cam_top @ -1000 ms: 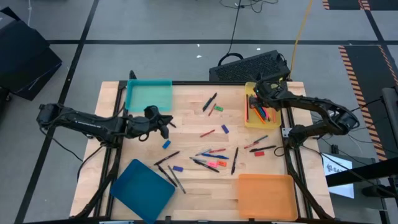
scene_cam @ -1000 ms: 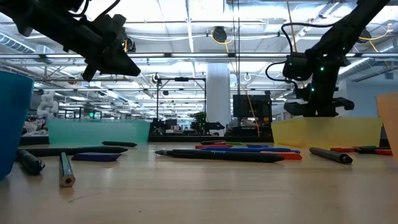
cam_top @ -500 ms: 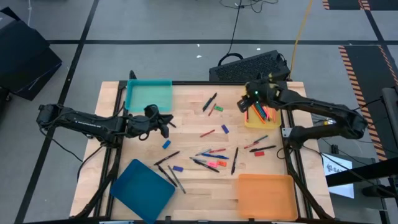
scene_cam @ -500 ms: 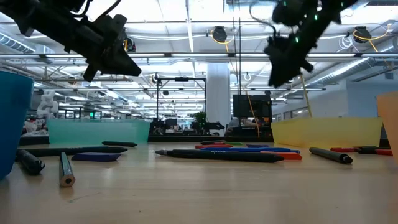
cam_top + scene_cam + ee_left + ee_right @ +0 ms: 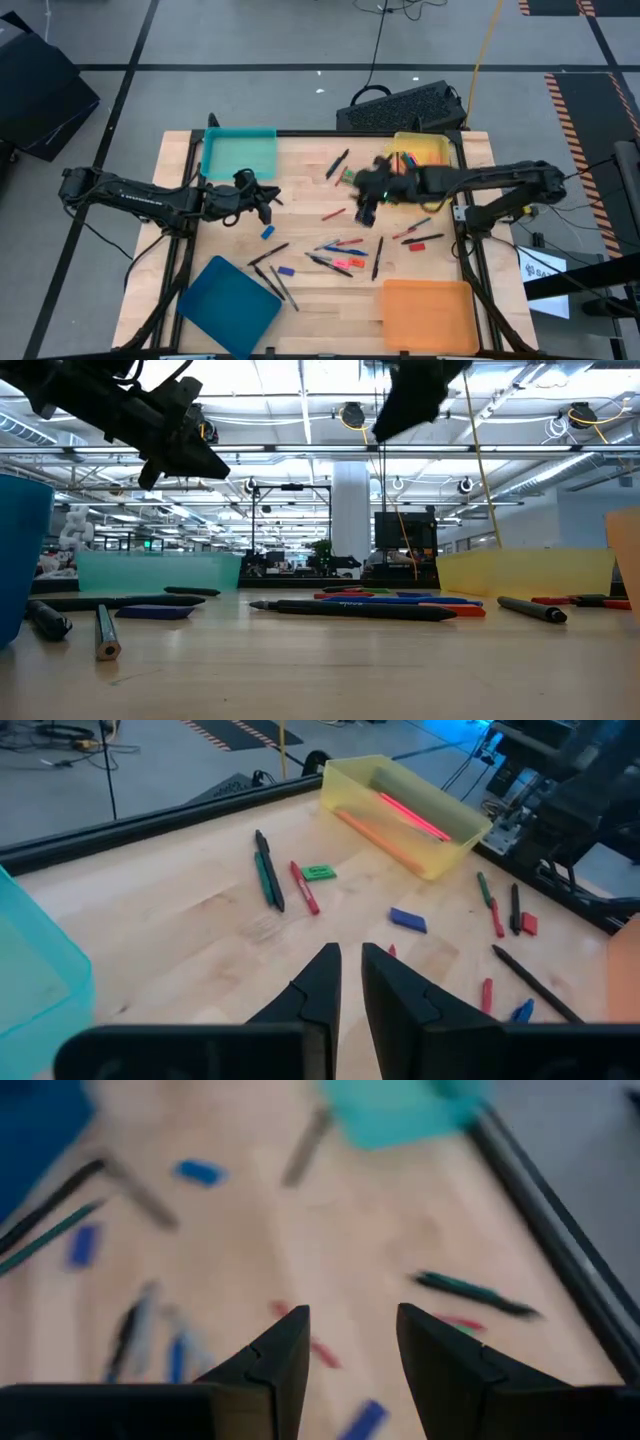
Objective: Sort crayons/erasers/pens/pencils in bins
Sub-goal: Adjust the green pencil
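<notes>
My right claw (image 5: 366, 203) hangs open and empty above the wooden worktop (image 5: 300, 180), near its far edge, beside the shallow yellow plastic bin (image 5: 422, 150); my left claw (image 5: 262, 197) waits nearly closed by the teal bin (image 5: 239, 153).

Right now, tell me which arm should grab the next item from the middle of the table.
Right. Its open, empty tool hangs over the middle of the table, close to the red stick and blue eraser. The left tool sits nearly shut, farther off toward the teal bin.
</notes>
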Available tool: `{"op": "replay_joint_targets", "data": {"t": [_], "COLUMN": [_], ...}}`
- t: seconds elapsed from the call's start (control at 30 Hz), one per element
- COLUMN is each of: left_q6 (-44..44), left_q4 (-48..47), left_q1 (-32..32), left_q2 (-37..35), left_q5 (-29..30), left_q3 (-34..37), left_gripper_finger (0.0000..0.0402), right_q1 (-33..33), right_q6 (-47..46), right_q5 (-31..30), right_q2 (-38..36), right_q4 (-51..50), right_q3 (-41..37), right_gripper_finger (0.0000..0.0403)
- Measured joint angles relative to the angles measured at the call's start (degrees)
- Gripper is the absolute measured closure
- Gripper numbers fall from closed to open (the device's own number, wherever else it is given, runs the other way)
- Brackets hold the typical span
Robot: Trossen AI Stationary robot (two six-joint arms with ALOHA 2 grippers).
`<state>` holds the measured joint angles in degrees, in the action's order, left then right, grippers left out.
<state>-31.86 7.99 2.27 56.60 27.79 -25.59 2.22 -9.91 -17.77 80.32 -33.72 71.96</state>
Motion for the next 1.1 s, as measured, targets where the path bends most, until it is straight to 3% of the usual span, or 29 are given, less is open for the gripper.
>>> {"op": "replay_joint_targets", "data": {"t": [0.23, 0.4, 0.53, 0.9, 1.1], "left_q6": [-1.86, -1.92, 0.32, -1.42, -0.29], "left_q4": [0.87, 2.05, 2.33, 2.03, -1.18], "left_q1": [0.10, 0.10, 0.10, 0.10, 0.10], "left_q2": [0.00, 0.00, 0.00, 0.00, 0.00], "left_q5": [-4.28, -8.13, -10.39, -14.44, -14.81], "left_q3": [-0.01, -0.01, -0.01, -0.01, -0.01], "left_gripper_finger": [0.0355, 0.0355, 0.0355, 0.0355, 0.0355], "right_q1": [11.25, 16.47, 18.59, 20.78, 19.44], "right_q6": [3.29, 1.48, -0.24, -6.86, -7.02], "right_q5": [3.10, 6.35, 9.22, 18.90, 19.29], "right_q2": [7.34, 7.58, 7.70, 7.69, 7.69], "right_q4": [-10.31, -19.32, -24.92, -25.34, -27.97], "right_q3": [6.09, 5.46, 3.19, -10.15, -14.25], "right_gripper_finger": [0.0259, 0.0259, 0.0259, 0.0259, 0.0259]}}
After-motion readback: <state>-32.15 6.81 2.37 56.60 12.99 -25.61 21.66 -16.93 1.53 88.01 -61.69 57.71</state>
